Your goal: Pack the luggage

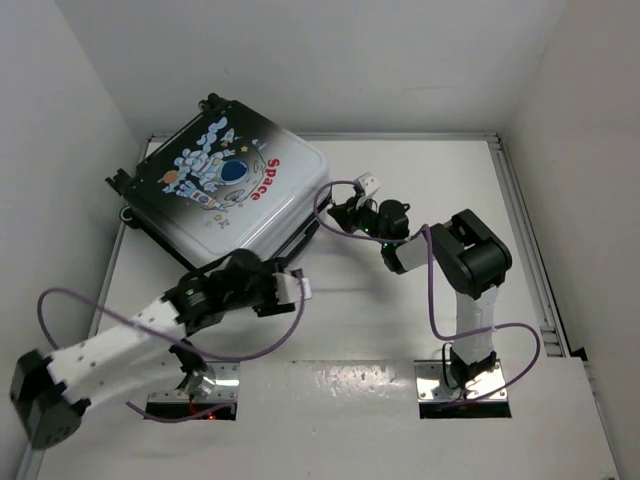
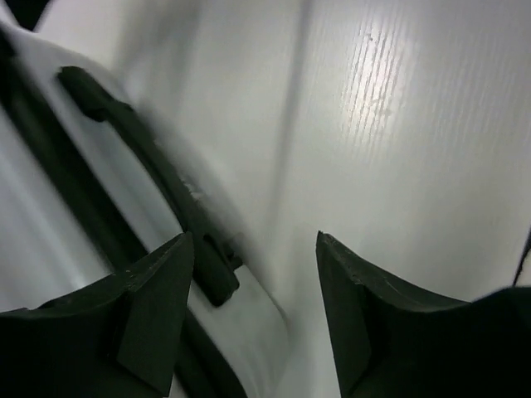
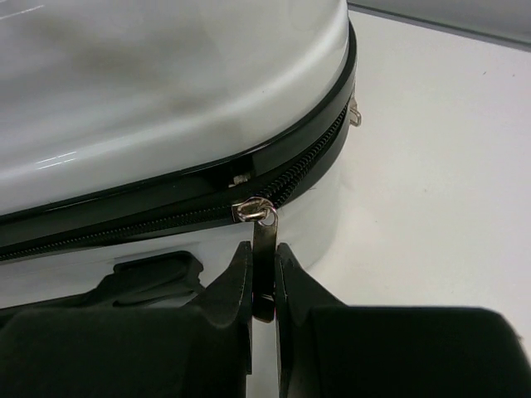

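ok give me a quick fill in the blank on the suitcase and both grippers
1. On the luggage, the right gripper is shut on the metal pull of the ____.
2. Beside the black handle, the left gripper has its jaws ____.
3. The red word printed on the shell reads ____.
4. The luggage lies on the table towards its far ____ corner.

Missing words: zipper; open; Space; left

Left end effector (image 2: 253,242) spread wide; right end effector (image 3: 264,253) pinched nearly closed.

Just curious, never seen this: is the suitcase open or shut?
Shut: the luggage lies lid down, halves meeting; the right claw pinches its zipper pull. Fully zipped? Cannot tell.
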`<action>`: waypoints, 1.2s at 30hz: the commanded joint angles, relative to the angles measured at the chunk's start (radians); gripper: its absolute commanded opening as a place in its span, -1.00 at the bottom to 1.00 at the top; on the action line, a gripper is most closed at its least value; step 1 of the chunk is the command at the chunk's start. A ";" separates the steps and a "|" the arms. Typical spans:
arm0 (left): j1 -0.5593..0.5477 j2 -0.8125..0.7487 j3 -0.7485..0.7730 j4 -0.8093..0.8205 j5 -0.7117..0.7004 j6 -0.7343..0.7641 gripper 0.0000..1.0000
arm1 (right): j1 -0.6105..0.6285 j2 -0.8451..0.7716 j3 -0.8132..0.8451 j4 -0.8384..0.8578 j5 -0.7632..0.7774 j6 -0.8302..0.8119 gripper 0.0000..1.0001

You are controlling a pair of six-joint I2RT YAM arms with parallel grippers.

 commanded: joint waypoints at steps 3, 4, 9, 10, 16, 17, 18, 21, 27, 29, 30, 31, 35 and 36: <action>-0.079 0.259 0.126 0.080 -0.149 -0.070 0.27 | -0.019 -0.041 0.005 -0.044 -0.055 0.089 -1.00; -0.096 0.278 0.126 0.109 -0.172 -0.087 0.27 | -0.019 -0.041 0.008 -0.047 -0.067 0.089 -1.00; -0.166 0.433 0.149 0.151 -0.415 -0.187 0.34 | -0.033 -0.031 0.023 -0.053 -0.092 0.097 -1.00; -0.166 0.465 0.160 0.166 -0.474 -0.213 0.36 | -0.036 -0.030 0.023 -0.051 -0.095 0.100 -1.00; -0.166 0.564 0.195 0.195 -0.621 -0.233 0.40 | -0.040 -0.007 0.038 -0.048 -0.101 0.097 -1.00; -0.157 0.581 0.204 0.205 -0.632 -0.242 0.40 | -0.042 -0.021 0.037 -0.048 -0.101 0.092 -1.00; -0.137 0.595 0.213 0.205 -0.632 -0.242 0.40 | -0.043 -0.019 0.038 -0.048 -0.103 0.095 -1.00; -0.114 0.626 0.226 0.223 -0.655 -0.231 0.40 | -0.042 -0.021 0.040 -0.047 -0.106 0.091 -1.00; -0.044 0.735 0.247 0.237 -0.600 -0.231 0.40 | -0.045 -0.021 0.037 -0.045 -0.109 0.091 -1.00; -0.034 0.773 0.256 0.237 -0.568 -0.231 0.33 | -0.043 -0.021 0.037 -0.042 -0.109 0.089 -1.00; -0.019 0.811 0.269 0.237 -0.559 -0.242 0.29 | -0.045 -0.021 0.037 -0.042 -0.107 0.085 -1.00; -0.007 0.831 0.269 0.237 -0.542 -0.242 0.26 | -0.043 -0.022 0.037 -0.042 -0.107 0.085 -1.00; 0.018 0.926 0.342 0.211 -0.513 -0.276 0.16 | -0.050 -0.021 0.040 -0.039 -0.119 0.081 -1.00; 0.027 0.962 0.374 0.177 -0.499 -0.285 0.06 | -0.048 -0.018 0.043 -0.039 -0.118 0.088 -1.00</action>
